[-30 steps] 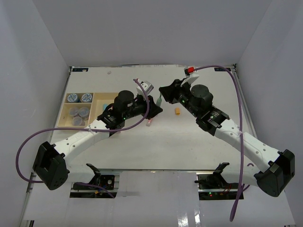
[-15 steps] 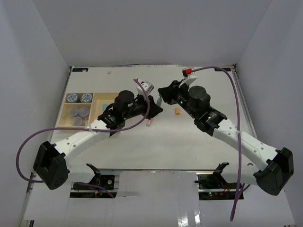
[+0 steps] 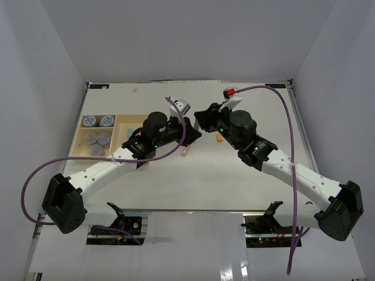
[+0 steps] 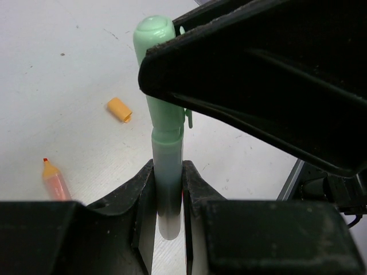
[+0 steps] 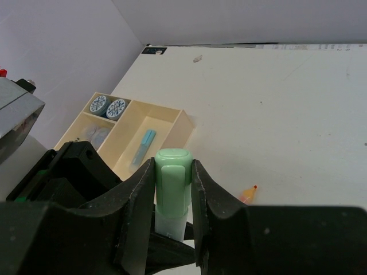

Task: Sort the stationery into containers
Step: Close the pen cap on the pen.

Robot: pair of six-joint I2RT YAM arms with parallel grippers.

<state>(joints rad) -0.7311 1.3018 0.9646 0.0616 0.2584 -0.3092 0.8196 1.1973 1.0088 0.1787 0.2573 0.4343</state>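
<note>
A pale green stick point(image 4: 163, 137) with its cap on is held by both grippers. My left gripper point(image 4: 167, 175) is shut on its lower body. My right gripper point(image 5: 173, 175) is shut on its green cap point(image 5: 172, 177). In the top view the left gripper point(image 3: 188, 132) and the right gripper point(image 3: 201, 119) meet above the table's middle, partly hiding the stick. The beige tray point(image 3: 122, 124) lies at the left with two blue-lidded jars point(image 3: 97, 121), grey-purple jars point(image 3: 96, 142) and a blue stick point(image 5: 143, 146).
An uncapped orange-pink stick point(image 4: 54, 181) lies on the table below the grippers; it also shows in the top view point(image 3: 185, 151). A loose orange cap point(image 4: 119, 109) lies near it, right of the grippers in the top view point(image 3: 218, 139). White walls surround the table.
My right gripper has barely moved and still holds the green stick's cap in the top view. The left arm has barely moved.
</note>
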